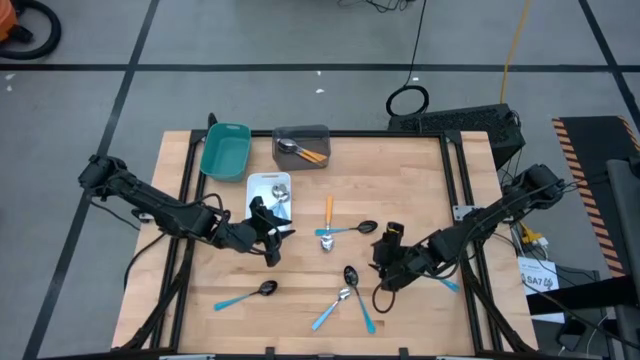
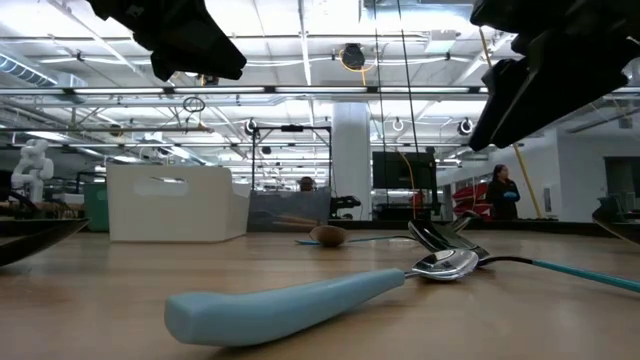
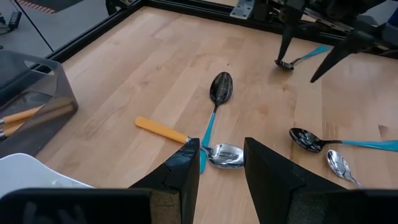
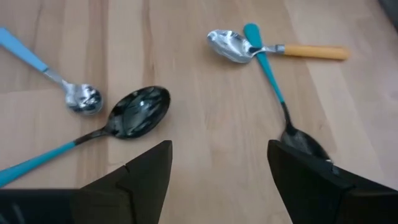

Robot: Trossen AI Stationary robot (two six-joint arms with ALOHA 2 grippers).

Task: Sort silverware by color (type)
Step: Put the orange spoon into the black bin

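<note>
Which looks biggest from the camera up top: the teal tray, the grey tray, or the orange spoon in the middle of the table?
1. The teal plastic tray and the grey tray look about alike, so I won't rank them.
2. The orange-handled spoon with a silver bowl is clearly smallest.

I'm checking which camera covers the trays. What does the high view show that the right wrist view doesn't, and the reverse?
Only the high view shows the teal tray, whole grey tray, white tray, both arms and the left gripper. Only the right wrist view shows the right gripper close up, its fingers open and empty. Both show the orange-handled spoon crossed by a blue-handled spoon.
</note>
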